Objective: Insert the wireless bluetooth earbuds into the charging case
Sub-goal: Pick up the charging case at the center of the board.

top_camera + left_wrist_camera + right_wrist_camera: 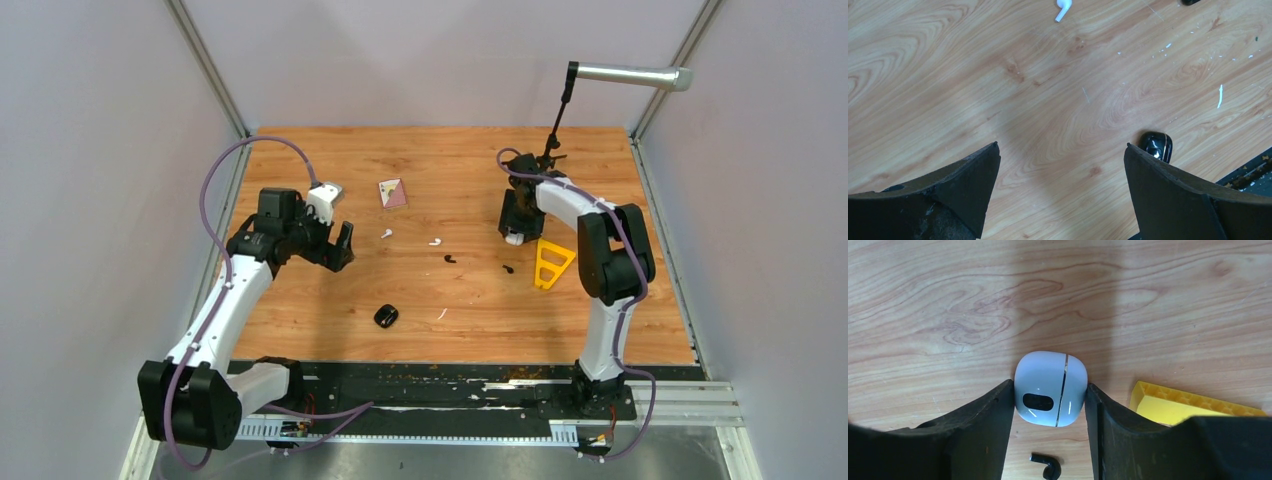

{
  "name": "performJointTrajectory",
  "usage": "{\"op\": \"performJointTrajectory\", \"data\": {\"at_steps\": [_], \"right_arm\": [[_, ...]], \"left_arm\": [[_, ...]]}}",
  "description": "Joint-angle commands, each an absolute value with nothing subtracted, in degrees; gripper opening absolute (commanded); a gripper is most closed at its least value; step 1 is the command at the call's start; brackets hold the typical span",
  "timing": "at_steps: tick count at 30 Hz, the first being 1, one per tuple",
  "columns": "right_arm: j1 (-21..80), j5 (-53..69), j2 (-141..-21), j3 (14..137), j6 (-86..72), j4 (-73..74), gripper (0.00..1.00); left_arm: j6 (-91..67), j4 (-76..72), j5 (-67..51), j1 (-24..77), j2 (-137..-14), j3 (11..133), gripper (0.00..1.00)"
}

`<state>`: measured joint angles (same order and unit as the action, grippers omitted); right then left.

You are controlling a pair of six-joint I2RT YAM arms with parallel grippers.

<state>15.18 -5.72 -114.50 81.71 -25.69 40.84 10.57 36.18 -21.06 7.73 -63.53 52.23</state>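
Observation:
My right gripper is shut on a closed white charging case, a finger against each side, low over the table. One black earbud lies just in front of that gripper, seen from above as a small black hook. A second black earbud lies mid-table. Two white earbuds lie near the centre; one shows in the left wrist view. My left gripper is open and empty over bare wood. A closed black charging case lies toward the front.
A yellow triangular piece lies just right of the right gripper. A pink card lies at the back. A thin white sliver lies near the black case. A black rail runs along the table's front edge.

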Motion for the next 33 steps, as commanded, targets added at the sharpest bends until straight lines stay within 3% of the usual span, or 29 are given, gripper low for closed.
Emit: {"op": "performJointTrajectory", "data": {"at_steps": [1,5,10,13,22,28,33], "right_arm": [[15.16,-7.14,-113.49,80.63,-20.74,36.88,0.5],[16.06,-1.24,-111.48,77.26,-7.22,30.8,0.46],[16.52,-1.05,-109.91,75.69,-1.74,29.51,0.62],[16.52,1.02,-110.02,76.03,-0.28,29.47,0.65],[16.08,-2.49,-110.57,75.6,0.88,28.87,0.56],[16.08,-1.84,-109.34,74.48,2.69,30.13,0.64],[15.59,-0.94,-109.76,74.25,3.43,29.91,0.6]], "left_arm": [[9.67,34.25,-22.24,7.39,-63.39,54.08,1.0],[9.5,33.94,-22.21,7.39,-62.82,53.26,1.0],[9.13,33.33,-22.81,7.38,-62.56,52.1,1.0],[8.35,32.56,-23.28,7.38,-62.82,51.64,1.0],[8.0,32.31,-23.21,7.43,-61.99,50.69,1.0],[8.33,32.17,-23.14,7.38,-61.44,50.28,1.0],[8.0,31.71,-23.78,7.38,-62.48,50.39,1.0]]}}
